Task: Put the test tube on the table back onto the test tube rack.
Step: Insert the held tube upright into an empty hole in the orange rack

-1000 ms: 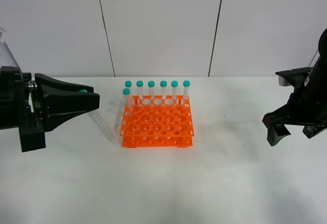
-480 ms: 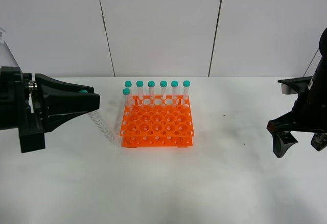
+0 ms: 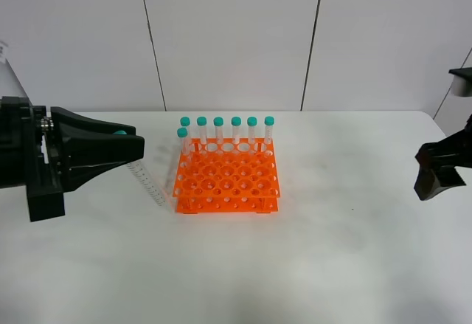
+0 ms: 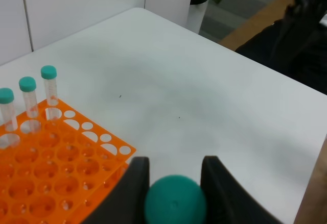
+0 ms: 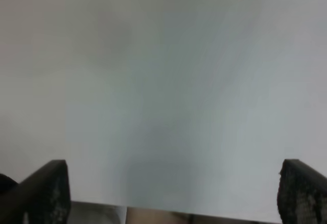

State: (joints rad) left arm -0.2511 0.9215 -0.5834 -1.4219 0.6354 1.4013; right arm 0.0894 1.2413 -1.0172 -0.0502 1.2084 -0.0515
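White table [image 3: 332,265] under both arms — my right gripper [image 3: 436,175] has backed off, jaws spread empty, leaving the left gripper [image 3: 135,147] clamping the test tube [image 3: 150,184] tilted just beside the test tube rack [image 3: 227,178], ready for insertion.

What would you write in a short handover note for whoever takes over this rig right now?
Left gripper: shut on the test tube at its teal cap; the tube hangs tilted, left of the rack.
Right gripper: open, empty, far right over the table.
Rack: seven other tubes stand at its back.
Done: tube gripped.
Left: carry it over a free hole, straighten it, lower, release.
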